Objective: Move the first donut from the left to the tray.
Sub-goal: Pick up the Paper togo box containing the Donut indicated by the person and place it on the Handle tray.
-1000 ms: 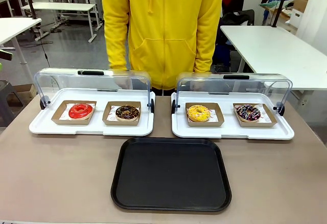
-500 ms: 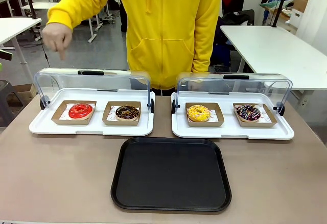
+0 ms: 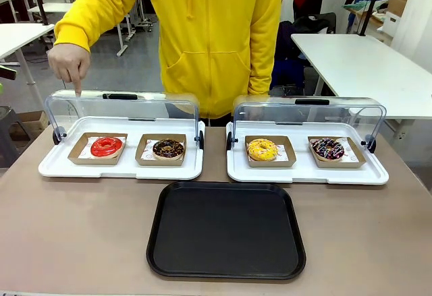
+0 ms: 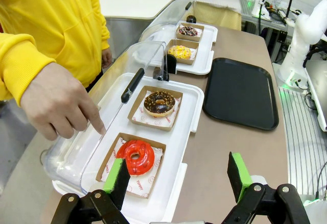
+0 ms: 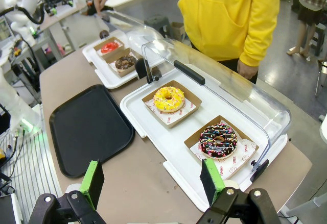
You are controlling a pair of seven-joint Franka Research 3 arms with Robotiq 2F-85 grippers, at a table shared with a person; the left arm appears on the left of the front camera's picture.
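Note:
The first donut from the left (image 3: 106,146), red-iced in a brown cardboard holder, sits in the left white tray (image 3: 121,172) under its raised clear lid. The black tray (image 3: 226,228) lies bare at the table's near middle. A person's hand (image 3: 69,63) points a finger down at the lid's left end, above the red donut. In the left wrist view my left gripper (image 4: 179,175) hangs open above the table edge, just short of the red donut (image 4: 135,156). My right gripper (image 5: 152,179) is open too, above the table near the right white tray, far from the red donut (image 5: 109,47).
A chocolate-glazed donut (image 3: 168,149) sits beside the red one. The right white tray (image 3: 307,174) holds a yellow donut (image 3: 262,150) and a sprinkled chocolate donut (image 3: 328,149). Both clear lids stand open at the back. The person in yellow stands at the far edge.
The person's arm has come up from their side, and the hand now points down at the left lid. Donuts and trays have not moved.

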